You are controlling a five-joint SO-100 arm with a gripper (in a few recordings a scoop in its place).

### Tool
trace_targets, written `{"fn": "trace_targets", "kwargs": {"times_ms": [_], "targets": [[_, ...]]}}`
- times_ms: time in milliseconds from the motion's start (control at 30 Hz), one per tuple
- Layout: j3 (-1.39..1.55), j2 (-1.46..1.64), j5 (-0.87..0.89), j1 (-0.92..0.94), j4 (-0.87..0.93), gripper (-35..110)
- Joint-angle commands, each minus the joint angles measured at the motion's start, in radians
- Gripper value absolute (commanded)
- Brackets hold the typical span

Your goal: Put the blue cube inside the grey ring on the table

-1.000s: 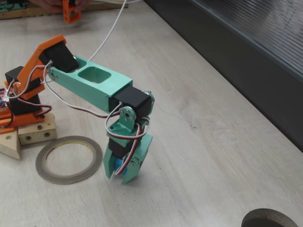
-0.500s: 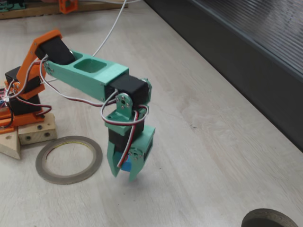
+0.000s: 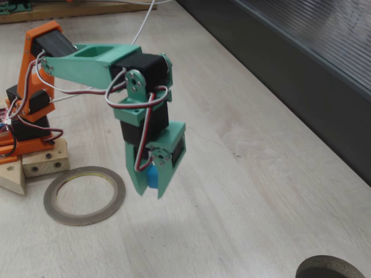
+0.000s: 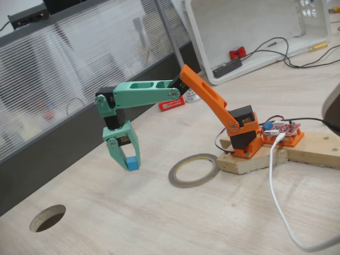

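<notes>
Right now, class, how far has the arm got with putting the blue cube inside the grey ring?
Done: the tool has gripped the blue cube and holds it clear of the table. In hand: the cube hangs in the air beside the grey ring, not over its opening. Left: carry it across above the opening, lower it and let go. The ring's middle shows bare wood.

Bright, even, diffuse light in both fixed views; soft faint shadows, slightly blurred detail, no glare.
</notes>
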Motion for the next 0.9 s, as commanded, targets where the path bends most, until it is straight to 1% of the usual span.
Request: {"fn": "trace_targets", "kwargs": {"times_ms": [0,67,133,600,867], "targets": [[0.006,0.083,0.006,0.012,0.1,0],[0.006,0.084,0.006,0.012,0.161,0],[0.006,0.084,0.006,0.012,0.178,0],[0.008,0.092,0.006,0.014,0.176,0],[0.02,0.232,0.006,0.015,0.176,0]]}}
